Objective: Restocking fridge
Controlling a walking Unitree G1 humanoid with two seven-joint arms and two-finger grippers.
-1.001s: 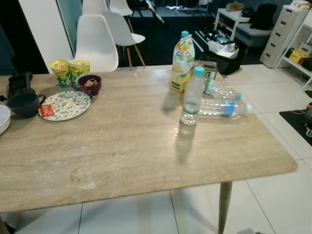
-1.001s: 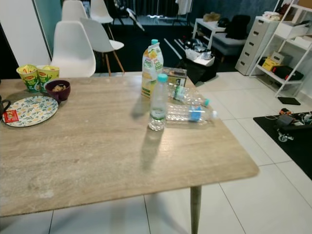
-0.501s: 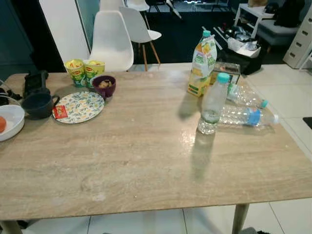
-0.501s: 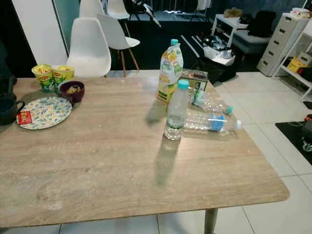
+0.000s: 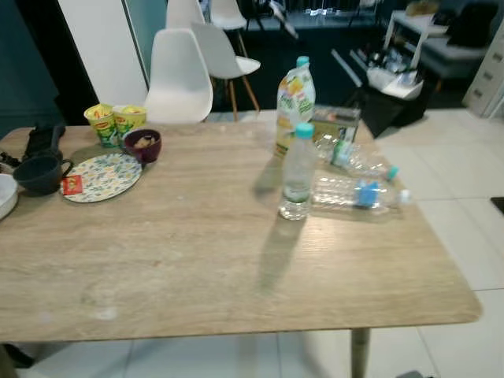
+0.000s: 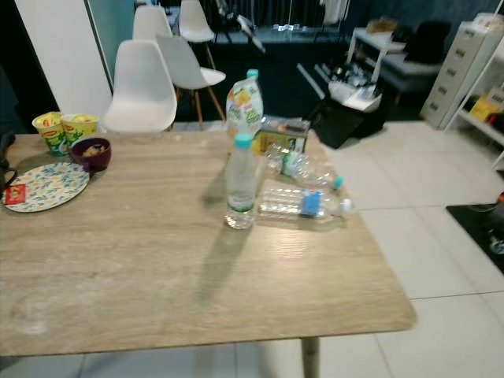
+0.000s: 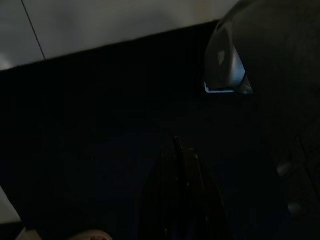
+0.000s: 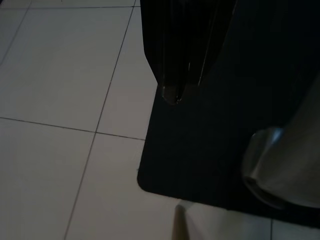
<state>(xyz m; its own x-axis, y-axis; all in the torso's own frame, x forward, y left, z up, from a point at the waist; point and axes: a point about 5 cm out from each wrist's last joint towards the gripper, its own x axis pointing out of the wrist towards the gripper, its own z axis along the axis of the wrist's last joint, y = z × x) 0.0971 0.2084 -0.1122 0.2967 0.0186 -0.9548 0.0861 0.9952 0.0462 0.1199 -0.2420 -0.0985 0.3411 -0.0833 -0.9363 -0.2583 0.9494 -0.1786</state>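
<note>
On the wooden table (image 5: 181, 260) a clear water bottle with a teal cap (image 5: 297, 173) stands upright, right of the middle. Behind it stands a yellow-green juice carton (image 5: 294, 104) beside a small box (image 5: 337, 122). Two more water bottles (image 5: 358, 193) (image 5: 356, 159) lie on their sides near the table's right edge. My left gripper (image 7: 177, 150) hangs idle in deep shade, its fingers pressed together. My right gripper (image 8: 175, 92) hangs shut over white floor tiles (image 8: 60, 90) and a dark mat (image 8: 210, 150), holding nothing.
At the table's left are a patterned plate (image 5: 102, 176), a purple bowl (image 5: 142, 144), two yellow cups (image 5: 114, 122) and a dark mug (image 5: 38, 172). White chairs (image 5: 179, 77) stand behind the table. To the right lies tiled floor, with shelving farther back.
The whole picture shifted, so the camera moved: the table now sits a little farther and more to the left. Nothing on the table has moved.
</note>
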